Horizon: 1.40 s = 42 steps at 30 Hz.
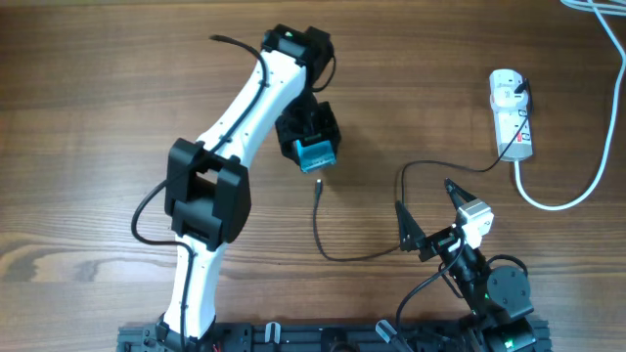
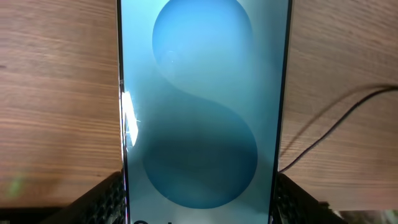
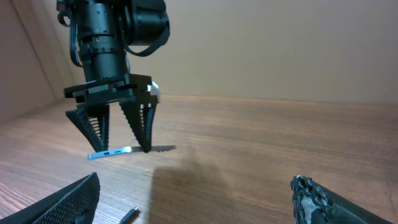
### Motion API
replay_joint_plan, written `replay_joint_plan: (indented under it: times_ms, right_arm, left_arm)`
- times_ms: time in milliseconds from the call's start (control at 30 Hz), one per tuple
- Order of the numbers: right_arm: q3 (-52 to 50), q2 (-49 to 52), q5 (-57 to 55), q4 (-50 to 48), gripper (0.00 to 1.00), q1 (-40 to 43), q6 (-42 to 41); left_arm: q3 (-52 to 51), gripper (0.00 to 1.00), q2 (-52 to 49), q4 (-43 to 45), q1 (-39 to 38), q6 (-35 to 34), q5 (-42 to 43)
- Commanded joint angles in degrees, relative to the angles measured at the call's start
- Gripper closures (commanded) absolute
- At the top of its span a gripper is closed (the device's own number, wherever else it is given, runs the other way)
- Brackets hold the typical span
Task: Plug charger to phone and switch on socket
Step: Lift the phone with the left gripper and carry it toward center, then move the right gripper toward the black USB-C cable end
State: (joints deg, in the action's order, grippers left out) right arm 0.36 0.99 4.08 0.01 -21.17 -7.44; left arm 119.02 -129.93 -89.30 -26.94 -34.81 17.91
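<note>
- The wooden table (image 1: 88, 117) carries everything.
- The left arm (image 1: 235, 117), white with black joints, reaches from the near edge toward the middle of the table and bends down over the phone.
- The right arm (image 1: 494, 288) sits low at the near right corner, and only its outer part is in view.
- A thick white cord (image 1: 592, 166) loops from the socket along the right side and leaves at the top right corner.
- The charger (image 1: 342, 256) is a thin black cable. Its plug (image 1: 524, 91) is at the socket, and from there it runs left, drops in a curve and turns up toward the phone.
- The left end effector (image 1: 313, 145) points straight down and is closed on the phone, with a finger (image 2: 106, 199) against each long edge.
- The right end effector (image 1: 430, 207) hovers with its fingers spread wide, holding nothing. The cable passes close by one finger (image 1: 406, 227), and I cannot tell whether they touch.
- The socket (image 1: 509, 117), a white strip, lies at the far right, well apart from both end effectors.
- The phone (image 2: 199, 112) is held above the table's middle with its teal screen up, clear of the wood in the right wrist view.
- The connector tip (image 1: 318, 186) rests on the table just off the phone's near end, not touching it.
</note>
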Motion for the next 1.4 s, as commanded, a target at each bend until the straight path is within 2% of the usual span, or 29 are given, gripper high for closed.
replay_joint_plan:
  times_ms: [0, 767, 933, 1167, 1367]
  right_arm:
    - [-0.07, -0.79, 0.66, -0.15, 0.00, 0.20, -0.61]
    - [-0.07, -0.79, 0.66, -0.15, 0.00, 0.20, -0.61]
    - [-0.07, -0.79, 0.66, -0.15, 0.00, 0.20, -0.61]
    - [-0.07, -0.79, 0.66, -0.15, 0.00, 0.20, -0.42]
    - [-0.07, -0.79, 0.96, -0.15, 0.00, 0.17, -2.32]
  left_arm:
    - [1.42, 0.96, -0.15, -0.37, -0.11, -1.92, 1.36]
    - [1.42, 0.96, -0.15, 0.33, -0.22, -2.21, 0.81]
    - [1.42, 0.96, -0.15, 2.14, -0.83, -8.15, -7.63]
    - [1.42, 0.96, -0.15, 6.95, -3.04, -8.33, -10.58]
    - [0.98, 0.96, -0.17, 10.84, -5.60, -12.68, -17.18]
